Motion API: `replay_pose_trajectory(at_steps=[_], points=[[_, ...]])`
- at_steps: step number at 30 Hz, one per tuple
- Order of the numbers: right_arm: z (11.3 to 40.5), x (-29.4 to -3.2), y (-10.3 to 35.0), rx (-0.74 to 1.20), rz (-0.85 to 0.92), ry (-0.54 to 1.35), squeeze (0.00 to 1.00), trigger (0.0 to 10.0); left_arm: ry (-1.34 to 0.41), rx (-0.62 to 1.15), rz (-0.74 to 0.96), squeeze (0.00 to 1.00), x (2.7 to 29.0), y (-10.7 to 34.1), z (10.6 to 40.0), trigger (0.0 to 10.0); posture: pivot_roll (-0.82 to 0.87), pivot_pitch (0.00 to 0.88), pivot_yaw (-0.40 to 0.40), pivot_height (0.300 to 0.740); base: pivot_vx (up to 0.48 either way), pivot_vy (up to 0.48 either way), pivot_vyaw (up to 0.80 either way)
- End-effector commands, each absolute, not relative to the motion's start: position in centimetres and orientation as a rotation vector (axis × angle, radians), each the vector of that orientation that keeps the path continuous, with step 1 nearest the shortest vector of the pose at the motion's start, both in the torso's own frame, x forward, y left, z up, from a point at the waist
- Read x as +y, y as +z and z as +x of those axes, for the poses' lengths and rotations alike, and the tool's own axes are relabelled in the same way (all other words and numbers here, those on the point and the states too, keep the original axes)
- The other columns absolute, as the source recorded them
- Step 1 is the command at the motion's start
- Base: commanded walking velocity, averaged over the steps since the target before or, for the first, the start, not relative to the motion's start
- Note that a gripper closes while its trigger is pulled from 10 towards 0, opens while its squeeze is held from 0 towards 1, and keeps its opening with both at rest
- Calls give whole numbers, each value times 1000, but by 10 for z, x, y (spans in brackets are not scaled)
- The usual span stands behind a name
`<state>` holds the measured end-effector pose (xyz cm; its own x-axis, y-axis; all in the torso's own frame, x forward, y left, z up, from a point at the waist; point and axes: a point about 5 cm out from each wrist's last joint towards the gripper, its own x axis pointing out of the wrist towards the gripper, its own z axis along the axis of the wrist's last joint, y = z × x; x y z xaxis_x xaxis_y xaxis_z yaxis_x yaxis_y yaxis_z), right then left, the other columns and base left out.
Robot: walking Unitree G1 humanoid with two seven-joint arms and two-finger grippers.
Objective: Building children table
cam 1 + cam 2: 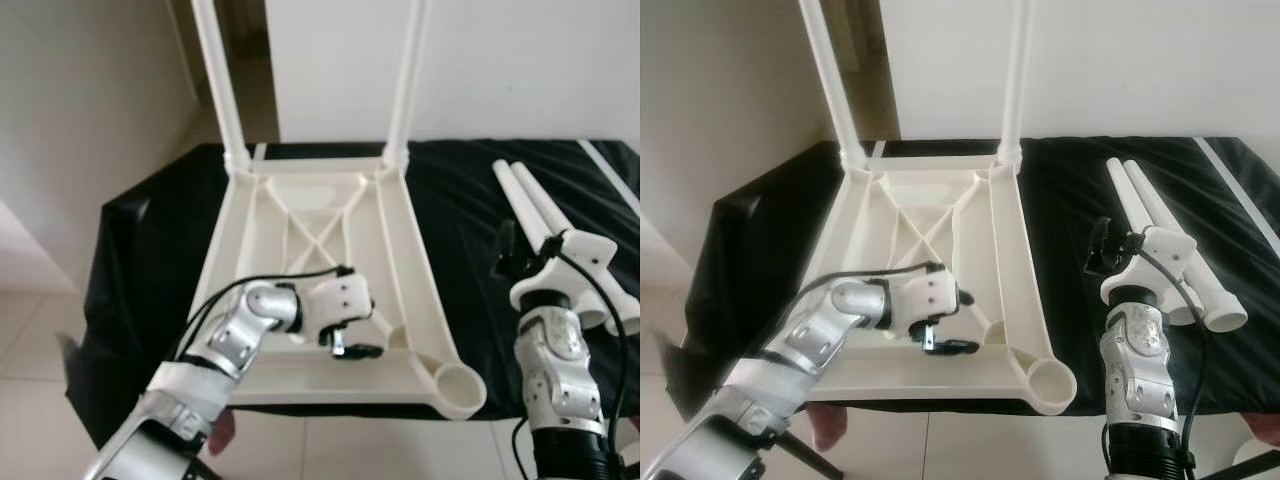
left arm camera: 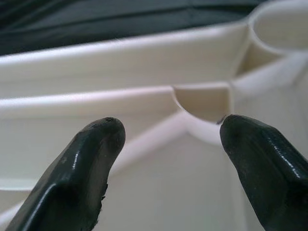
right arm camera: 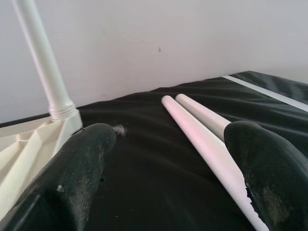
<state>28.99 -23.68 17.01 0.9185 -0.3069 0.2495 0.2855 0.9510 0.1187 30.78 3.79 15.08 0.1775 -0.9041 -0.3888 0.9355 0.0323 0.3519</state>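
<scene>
Upturned tabletop [image 1: 330, 290] lies on the black counter [image 1: 460, 200], two legs already standing at its far corners. Two loose legs [image 1: 1160, 245] lie just right of the right end effector [image 1: 1110, 255] — long axes running away from the robot, wide ends near. Right fingers spread, empty. Left end effector [image 1: 345, 345] open inside the frame near the empty socket [image 1: 458, 385]. Right arm nearer the legs.
</scene>
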Motion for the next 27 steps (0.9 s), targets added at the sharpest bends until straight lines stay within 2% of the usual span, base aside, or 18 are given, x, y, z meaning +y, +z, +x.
replay_pose_trajectory(at_steps=[1,5,7,12,15,21,27], points=[[288,-237,168,-256,81,-310,0,10000,-884,-104,581,0,47,164,332,10000,1,0,28,740,0,0,0],[287,-237,167,-252,80,-312,0,10000,-869,-163,531,0,45,174,330,10000,1,0,31,740,0,0,0],[287,-237,166,-248,78,-313,0,10000,-957,-160,422,0,44,178,321,10000,2,0,31,740,0,0,0],[286,-239,162,-227,55,-332,0,10000,-1064,-161,289,0,44,185,307,10000,8,0,29,740,0,0,0],[282,-258,150,-165,2,-459,0,10000,-1095,-214,167,0,40,197,294,10000,17,0,23,740,0,0,0],[281,-267,150,-155,-41,-504,0,10000,-1070,-222,87,0,37,198,295,10000,17,0,17,740,0,0,0],[280,-274,150,-144,-54,-540,0,10000,-1070,-255,98,0,30,195,292,10000,13,0,17,740,0,0,0]])
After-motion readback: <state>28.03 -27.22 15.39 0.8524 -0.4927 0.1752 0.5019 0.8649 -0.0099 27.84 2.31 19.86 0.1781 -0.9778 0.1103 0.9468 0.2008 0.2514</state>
